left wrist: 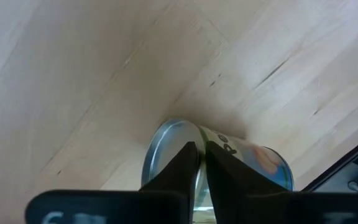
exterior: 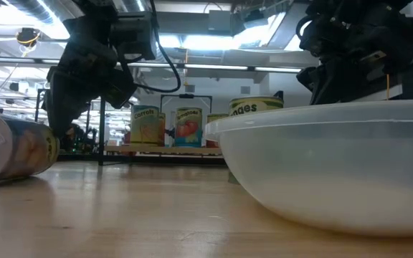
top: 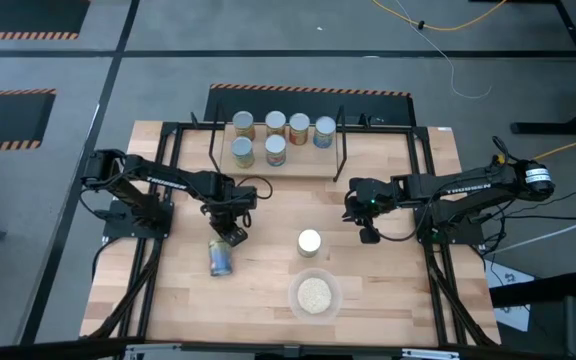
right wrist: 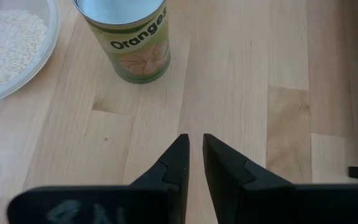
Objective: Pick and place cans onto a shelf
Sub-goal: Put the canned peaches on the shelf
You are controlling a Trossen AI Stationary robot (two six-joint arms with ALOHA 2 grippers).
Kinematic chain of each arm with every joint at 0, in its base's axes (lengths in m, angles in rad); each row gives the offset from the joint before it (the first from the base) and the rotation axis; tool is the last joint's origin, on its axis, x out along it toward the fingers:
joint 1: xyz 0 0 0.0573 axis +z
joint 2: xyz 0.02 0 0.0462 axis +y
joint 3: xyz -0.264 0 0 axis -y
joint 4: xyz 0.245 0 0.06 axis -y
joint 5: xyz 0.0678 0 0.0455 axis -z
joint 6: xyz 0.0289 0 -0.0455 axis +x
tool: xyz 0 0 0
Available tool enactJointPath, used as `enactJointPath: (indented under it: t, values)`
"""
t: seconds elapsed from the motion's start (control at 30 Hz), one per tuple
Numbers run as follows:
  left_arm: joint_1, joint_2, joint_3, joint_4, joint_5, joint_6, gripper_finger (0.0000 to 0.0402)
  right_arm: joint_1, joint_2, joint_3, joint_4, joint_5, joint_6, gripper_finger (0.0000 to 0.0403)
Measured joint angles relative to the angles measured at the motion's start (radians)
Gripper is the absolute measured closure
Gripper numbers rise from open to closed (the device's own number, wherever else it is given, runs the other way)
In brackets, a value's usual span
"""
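Overhead, the large pale butcher-block wooden tabletop [top: 388, 290] sits inside a black tubular frame on a grey floor marked with orange-and-black hazard strips, with a yellow cable looping across the floor beyond it. At the table's far edge stands the low light-wood shelf in its thin black metal frame [top: 313, 163]; six small silver-topped cans [top: 276, 137] are on it, four in a back row and two in front of them toward the left end. A seventh tin, the blue-labelled can lying on its side [top: 221, 257], rests on the bare wood near the left front of the table, and the left gripper [top: 236, 236] hangs just above its far end; in the left wrist view its two dark fingers [left wrist: 182, 168] are drawn almost together with only a narrow slit between them, holding nothing, with the can's shiny rim directly below them. The eighth tin, an upright yellow-green can labelled "Oranges" [right wrist: 129, 38], stands near the middle of the table, just behind the wide clear plastic bowl of pale grains [top: 314, 295]. The right gripper [top: 369, 236] is to the right of that upright can, apart from it, its fingers likewise nearly closed and empty over bare planks. From table height the bowl fills the foreground, the toppled can lies at the left, and behind the shelf is a workshop with ceiling strip lights.
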Motion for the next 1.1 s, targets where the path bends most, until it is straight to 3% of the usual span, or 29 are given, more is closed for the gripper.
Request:
enactJointPath:
  t: [0.37,0.77,1.1]
  values:
    - [0.001,0.000,0.000,0.008,-0.012,0.000,0.0399,0.000,0.000,0.000,0.000,0.000,0.000,0.0350]
    - [0.006,0.000,0.000,0.046,-0.134,0.001,0.0400,0.000,0.000,0.000,0.000,0.000,0.000,0.0350]
    - [0.059,0.000,0.000,0.195,-0.141,0.001,0.0401,0.000,0.000,0.000,0.003,0.000,0.000,0.0350]
